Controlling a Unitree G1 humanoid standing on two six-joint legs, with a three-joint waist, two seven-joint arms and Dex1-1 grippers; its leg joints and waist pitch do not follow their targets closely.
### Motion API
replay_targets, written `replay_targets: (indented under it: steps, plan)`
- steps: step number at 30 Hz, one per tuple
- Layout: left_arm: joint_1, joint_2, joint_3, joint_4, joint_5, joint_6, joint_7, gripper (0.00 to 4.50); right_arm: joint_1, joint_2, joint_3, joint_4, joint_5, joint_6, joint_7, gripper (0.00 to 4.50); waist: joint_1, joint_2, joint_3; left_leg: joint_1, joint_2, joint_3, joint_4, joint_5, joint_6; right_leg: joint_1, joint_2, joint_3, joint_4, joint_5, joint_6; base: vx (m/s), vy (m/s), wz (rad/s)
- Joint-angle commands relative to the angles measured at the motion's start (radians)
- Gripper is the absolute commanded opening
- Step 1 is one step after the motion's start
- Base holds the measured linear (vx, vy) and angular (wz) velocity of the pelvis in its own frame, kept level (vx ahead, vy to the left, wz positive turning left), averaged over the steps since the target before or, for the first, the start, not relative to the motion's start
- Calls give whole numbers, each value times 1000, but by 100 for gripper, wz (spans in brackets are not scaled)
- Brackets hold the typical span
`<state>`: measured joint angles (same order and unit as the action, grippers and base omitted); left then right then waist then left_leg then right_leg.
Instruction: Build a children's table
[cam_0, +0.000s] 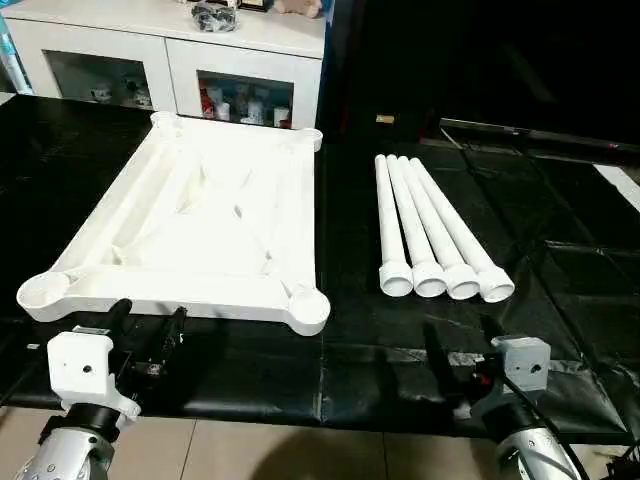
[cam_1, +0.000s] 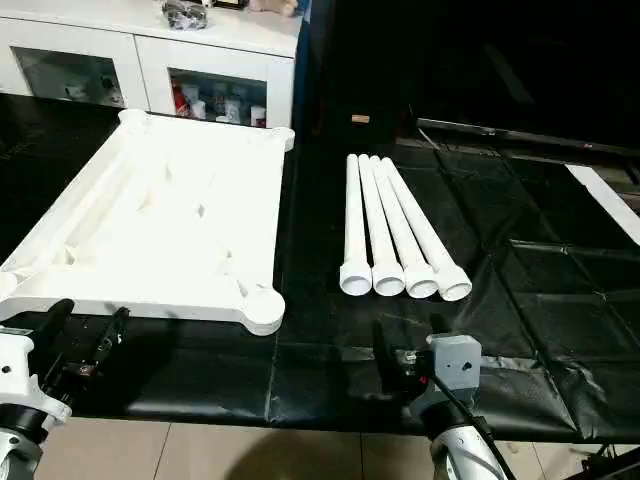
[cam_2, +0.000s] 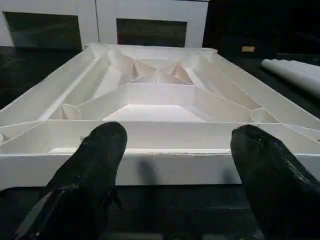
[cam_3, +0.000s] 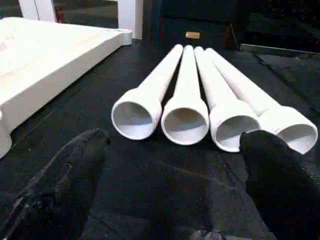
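Fingers of the left gripper (cam_2: 175, 165) stand wide apart and hold nothing, poised just short of the near edge of the tabletop (cam_0: 210, 225). The right gripper (cam_3: 172, 175) is likewise spread open and empty, aimed at the flared ends of the four legs (cam_0: 432, 228), not touching them.

The tabletop lies ribbed side up on the left half of the black-covered work surface (cam_0: 560, 250), its round corner sockets (cam_0: 308, 303) empty. The legs lie side by side, touching one another, on the right half, well apart from the tabletop, flared ends toward the near edge.

By my judgement nothing is assembled yet: all four legs remain to be lifted and seated in the sockets.

Behind the far edge stands a white cabinet (cam_0: 180, 50) cut off at the top, its contents too small to name. The far sockets are hard to make out, and the dark area beyond the legs is unreadable.
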<state>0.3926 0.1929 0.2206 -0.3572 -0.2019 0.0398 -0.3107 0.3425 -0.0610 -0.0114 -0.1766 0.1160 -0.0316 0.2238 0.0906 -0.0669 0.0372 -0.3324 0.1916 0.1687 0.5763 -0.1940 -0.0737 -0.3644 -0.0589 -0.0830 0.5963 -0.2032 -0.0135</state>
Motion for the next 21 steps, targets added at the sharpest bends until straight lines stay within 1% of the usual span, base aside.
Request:
replay_targets:
  steps: [1, 17, 21]
  plan:
    - [0, 0, -4, -6, -3, -2, 1, 383, -5, -6, -12, -5, 8, 2, -2, 450, 2, 22, -20, 1, 45, -30, -85, -470, -8, 4, -81, 62, -103, -445, -15, 0, 0, 0]
    - [0, 0, -4, -6, -3, -2, 1, 383, -5, -6, -12, -5, 8, 2, -2, 450, 2, 22, -21, 1, 45, -29, -85, -466, -7, 5, -80, 62, -102, -432, -18, 0, 0, 0]
    - [0, 0, -4, -6, -3, -2, 1, 383, -5, -6, -12, -5, 8, 2, -2, 450, 2, 22, -20, 1, 45, -30, -85, -469, -7, 5, -81, 62, -103, -442, -16, 0, 0, 0]
